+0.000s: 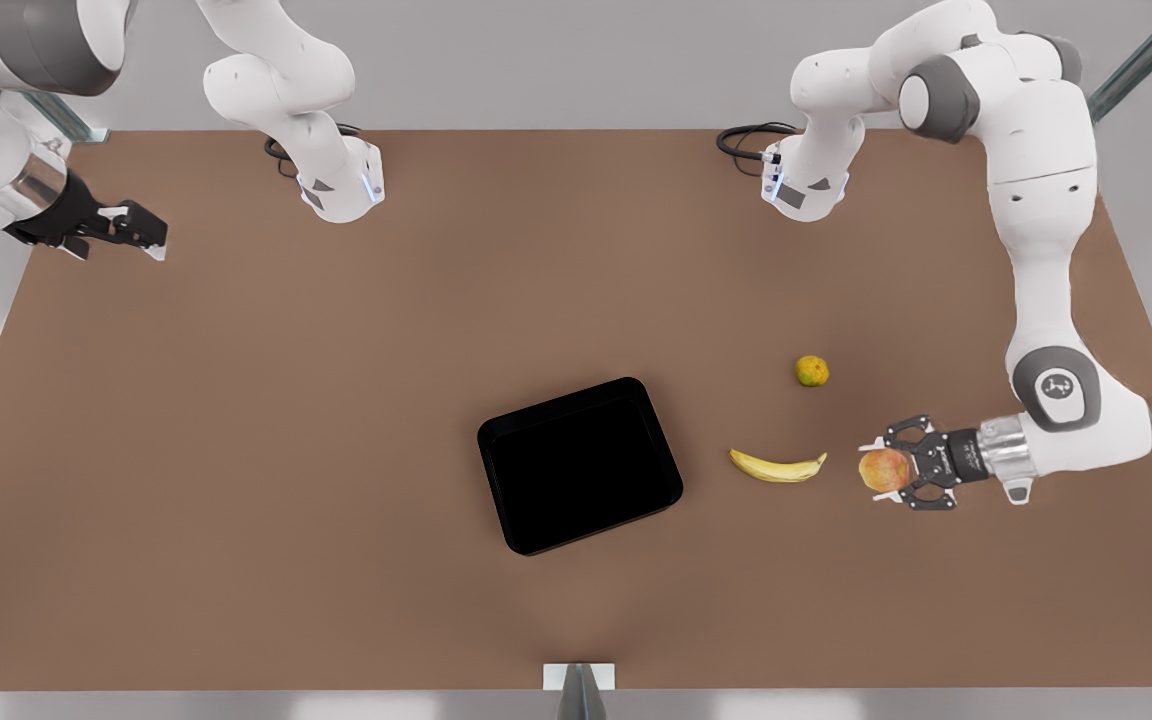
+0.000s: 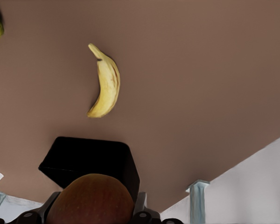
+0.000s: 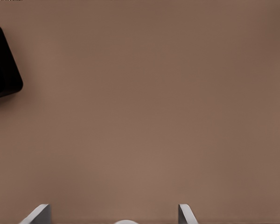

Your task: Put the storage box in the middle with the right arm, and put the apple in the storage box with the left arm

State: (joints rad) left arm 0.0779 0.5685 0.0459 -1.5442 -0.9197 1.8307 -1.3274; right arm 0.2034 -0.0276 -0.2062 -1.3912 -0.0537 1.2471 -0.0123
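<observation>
Already the left gripper [image 1: 881,470] is clenched on the apple [image 1: 885,469] — banana [image 1: 778,466] and storage box [image 1: 580,465] lie beyond its tips, along the carry path. Right gripper [image 1: 141,236] waits released, well apart.

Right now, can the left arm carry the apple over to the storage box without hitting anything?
Probably yes. The left gripper holds the apple. The banana lies flat on the table between it and the storage box, so a raised path should clear it. The right gripper waits far off.
</observation>
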